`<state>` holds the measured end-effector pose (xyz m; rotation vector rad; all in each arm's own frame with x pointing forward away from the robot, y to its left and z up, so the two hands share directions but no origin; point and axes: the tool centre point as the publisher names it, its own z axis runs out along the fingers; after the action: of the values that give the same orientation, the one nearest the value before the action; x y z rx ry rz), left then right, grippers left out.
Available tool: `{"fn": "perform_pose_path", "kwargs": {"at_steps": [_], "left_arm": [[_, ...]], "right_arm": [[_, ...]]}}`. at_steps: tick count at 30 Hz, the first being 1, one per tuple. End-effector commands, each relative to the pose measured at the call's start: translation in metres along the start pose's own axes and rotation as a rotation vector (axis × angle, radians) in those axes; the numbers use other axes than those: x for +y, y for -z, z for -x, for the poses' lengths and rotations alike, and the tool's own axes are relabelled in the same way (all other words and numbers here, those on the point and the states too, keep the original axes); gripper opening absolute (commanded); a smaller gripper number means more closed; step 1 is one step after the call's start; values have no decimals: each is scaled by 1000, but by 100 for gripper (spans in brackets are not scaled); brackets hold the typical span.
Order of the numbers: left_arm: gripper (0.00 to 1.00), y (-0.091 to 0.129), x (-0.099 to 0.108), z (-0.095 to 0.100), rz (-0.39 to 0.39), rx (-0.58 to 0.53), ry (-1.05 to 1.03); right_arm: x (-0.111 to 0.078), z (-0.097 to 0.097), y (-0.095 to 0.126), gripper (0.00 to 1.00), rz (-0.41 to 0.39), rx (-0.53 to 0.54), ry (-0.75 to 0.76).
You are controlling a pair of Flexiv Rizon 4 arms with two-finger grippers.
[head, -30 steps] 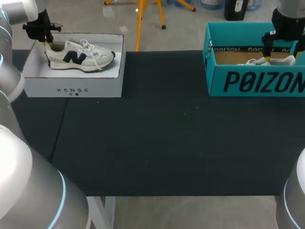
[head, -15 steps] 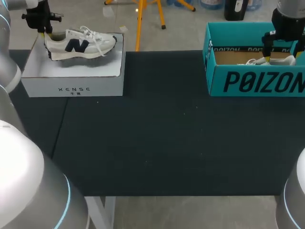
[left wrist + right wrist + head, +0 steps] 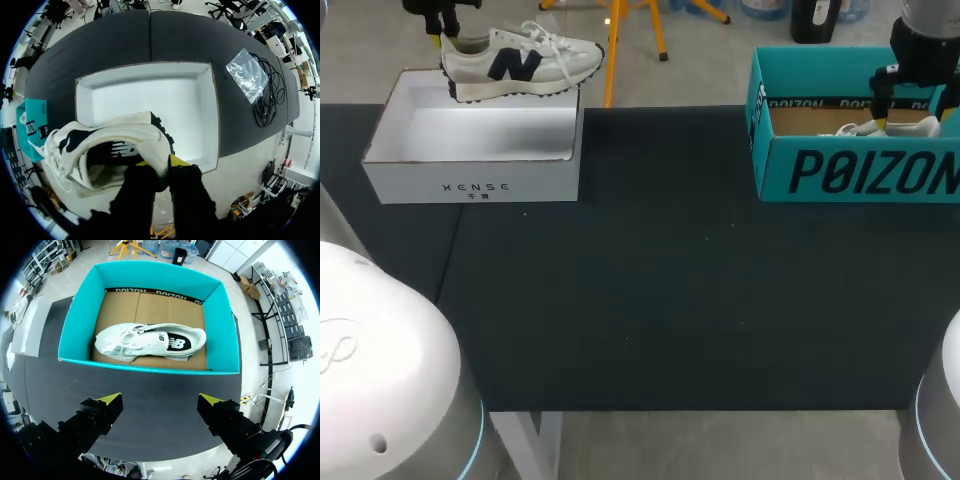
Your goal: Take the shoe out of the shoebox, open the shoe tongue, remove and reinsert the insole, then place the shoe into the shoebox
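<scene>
Left end effector [image 3: 444, 38]: closed on the heel collar of the shoe [image 3: 520, 62], one finger inside, one outside. Shoe held clear above the far edge of the white shoebox [image 3: 470, 185], toe to the right, laces loose. Right end effector [image 3: 160, 400]: open, gripping nothing, poised over the teal shoebox [image 3: 150, 270] at far right, second shoe [image 3: 150, 342] lying inside. Step in hand, as judged: taking the shoe out of its box, nearly complete. Next move, as judged: set down sole-first on the dark surface [image 3: 670, 280] near the middle, within reach of both arms; firm heel grip needed against toe droop before opening the tongue.
</scene>
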<state>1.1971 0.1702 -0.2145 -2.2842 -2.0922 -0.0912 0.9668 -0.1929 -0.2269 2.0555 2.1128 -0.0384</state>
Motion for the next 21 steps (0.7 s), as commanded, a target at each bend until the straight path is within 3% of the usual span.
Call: {"fn": "perform_pose_path", "kwargs": {"at_steps": [1,7,16,21], "left_arm": [[0,46,-131,49,351,77,-26],[0,32,-182,90,424,66,-80],[0,11,-243,124,516,91,-85],[0,10,-263,142,537,55,-118]], "right_arm": [[-1,0,0,100,2,-1,-1],[-1,0,0,100,2,-1,-1],[-1,0,0,100,2,-1,-1],[-1,0,0,100,2,-1,-1]]}}
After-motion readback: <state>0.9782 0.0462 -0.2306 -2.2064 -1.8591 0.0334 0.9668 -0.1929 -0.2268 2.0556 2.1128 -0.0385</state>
